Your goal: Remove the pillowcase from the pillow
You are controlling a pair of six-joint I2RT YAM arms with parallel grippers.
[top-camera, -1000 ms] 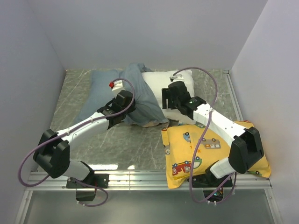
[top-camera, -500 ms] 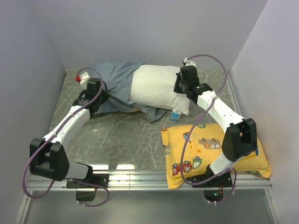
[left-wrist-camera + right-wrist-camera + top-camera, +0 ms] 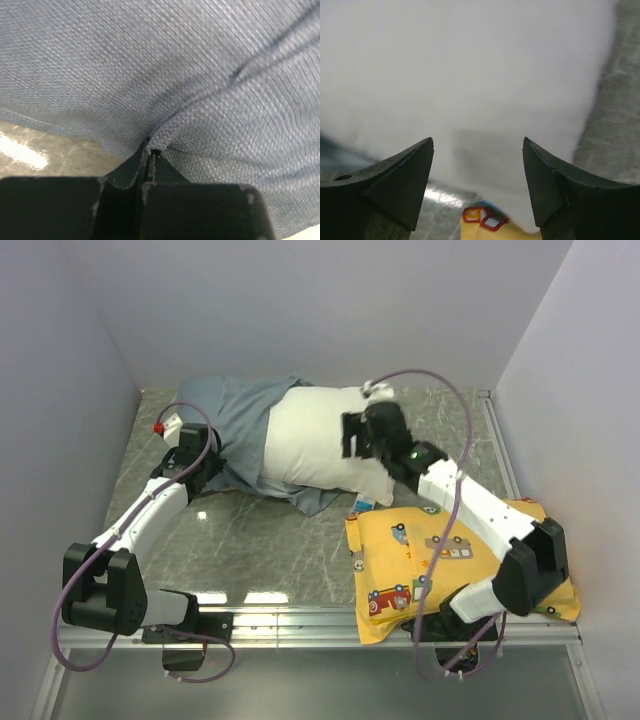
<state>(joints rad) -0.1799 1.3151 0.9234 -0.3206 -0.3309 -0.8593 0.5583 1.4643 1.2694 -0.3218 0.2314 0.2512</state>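
Note:
The white pillow (image 3: 315, 445) lies across the back of the table, its right part bare. The blue-grey pillowcase (image 3: 240, 425) is bunched over its left end and trails under its front edge. My left gripper (image 3: 205, 462) is shut on a fold of the pillowcase (image 3: 200, 90) at the pillow's left end; the fabric fills the left wrist view. My right gripper (image 3: 352, 440) is open above the bare white pillow (image 3: 470, 70), holding nothing; its fingertips (image 3: 427, 150) frame the pillow's near edge.
A yellow cartoon-vehicle print pillow (image 3: 455, 560) lies at the front right under the right arm; its corner shows in the right wrist view (image 3: 487, 222). A small tag (image 3: 364, 505) sticks out at the white pillow's front edge. Walls close in the back and both sides.
My right gripper has risen a little and is still over the pillow's right part. My left gripper has moved left with the fabric. The pillow has turned a little.

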